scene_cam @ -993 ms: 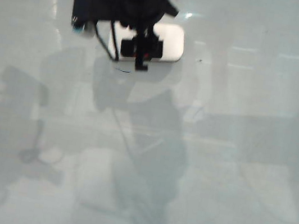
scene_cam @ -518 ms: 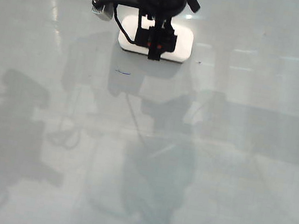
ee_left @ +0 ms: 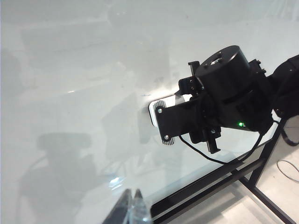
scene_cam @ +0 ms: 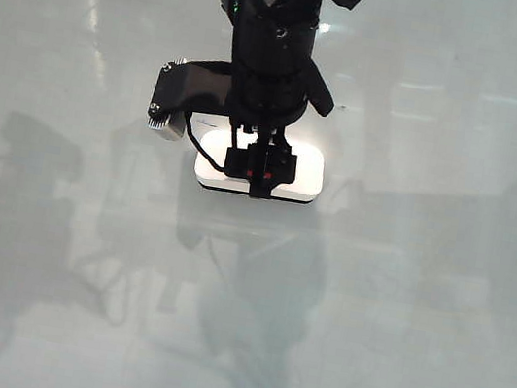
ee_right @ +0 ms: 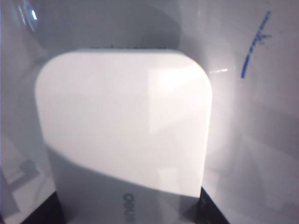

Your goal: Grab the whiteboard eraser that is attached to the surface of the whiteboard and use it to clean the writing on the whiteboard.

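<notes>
Glossy and pale, the whiteboard (scene_cam: 417, 308) fills the exterior view, mottled with arm shadows. Its black metal frame (ee_left: 219, 179) shows in the left wrist view. Centre, the right end effector (scene_cam: 261, 167) clamps the whiteboard eraser (scene_cam: 306, 174), covering its middle. Blue writing (ee_right: 254, 44) lies beside the eraser, blurred. The left end effector (ee_left: 132, 205) is cut off; it is closed and empty.

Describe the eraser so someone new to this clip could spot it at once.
Start from the whiteboard, the glossy pale surface filling the exterior view. Just above its middle the black right gripper clamps a small white block: the eraser. Its rounded corners and dark bottom edge distinguish it from the bare board and grey shadows around it.
</notes>
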